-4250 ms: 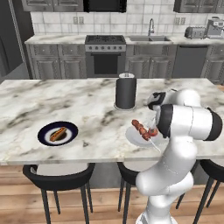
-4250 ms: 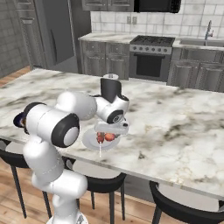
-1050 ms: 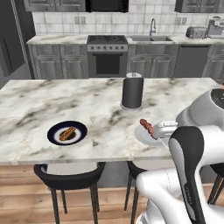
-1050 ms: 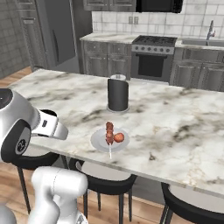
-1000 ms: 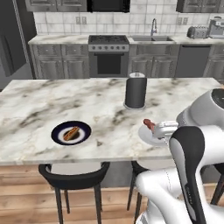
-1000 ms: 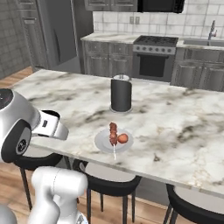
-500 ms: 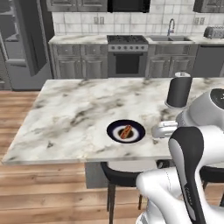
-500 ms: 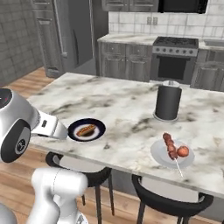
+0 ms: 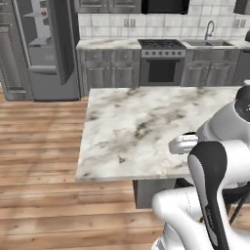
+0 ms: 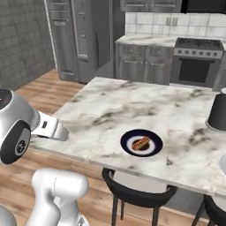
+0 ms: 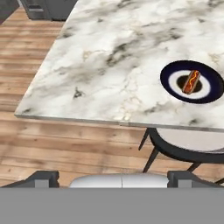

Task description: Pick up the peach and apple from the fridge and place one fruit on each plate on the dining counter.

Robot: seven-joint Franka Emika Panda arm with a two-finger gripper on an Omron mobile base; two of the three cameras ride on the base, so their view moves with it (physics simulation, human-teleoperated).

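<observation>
- Nearest us, our arm (image 9: 215,171) is folded close to its body, the forearm reaching level over the near edge of the bench (image 10: 132,110).
- Our gripper (image 11: 113,177) sits low by that edge; its two dark tips stand wide apart with nothing between them, so it is open and empty.
- Just below the bench edge we see a dark stool (image 10: 141,194).
- On the marbled top, near the front edge, lies the navy plate (image 10: 141,143) carrying a hot dog (image 11: 191,82).
- Farther right on the bench stands a dark canister (image 10: 218,112).
- Beyond the bench we see the grey wall cabinets and the stove (image 9: 161,61).
- Farthest off, to the left, stands the fridge (image 9: 46,46) with its door open; a small red fruit (image 9: 43,11) sits on an upper shelf, too small to name.
</observation>
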